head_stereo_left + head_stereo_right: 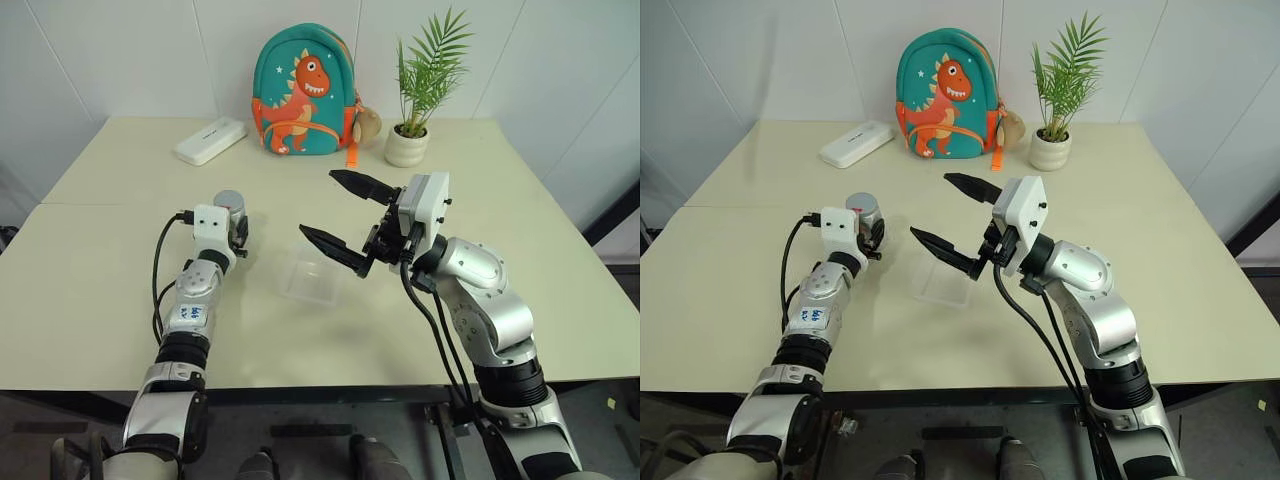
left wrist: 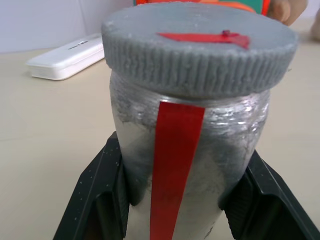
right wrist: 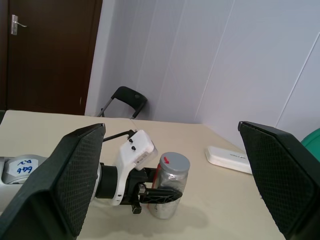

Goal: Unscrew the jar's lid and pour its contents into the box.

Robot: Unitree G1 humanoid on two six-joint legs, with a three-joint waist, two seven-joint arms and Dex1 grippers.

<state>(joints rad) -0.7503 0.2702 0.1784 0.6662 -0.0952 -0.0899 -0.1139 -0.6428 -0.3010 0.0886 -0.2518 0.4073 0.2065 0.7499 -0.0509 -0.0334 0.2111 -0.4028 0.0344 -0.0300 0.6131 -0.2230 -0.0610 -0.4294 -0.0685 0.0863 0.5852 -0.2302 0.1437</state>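
Your left fingers (image 2: pixel 107 200) had clamped the lidded jar (image 2: pixel 187 165) while your wide-open right fingers (image 1: pixel 325 240) hovered above the box (image 1: pixel 310 280), backpack (image 1: pixel 302 90) behind.

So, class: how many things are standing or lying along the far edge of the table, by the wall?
3. The flat white case lies farthest left, the dinosaur backpack stands in the middle, and the potted plant stands on the right. Something small could be hidden behind the backpack.

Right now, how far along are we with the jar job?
Done: the left hand is clamped on the jar, standing on the table. In hand: the open right hand waits above the box. Left: the lid is still on, so unscrewing and pouring remain.
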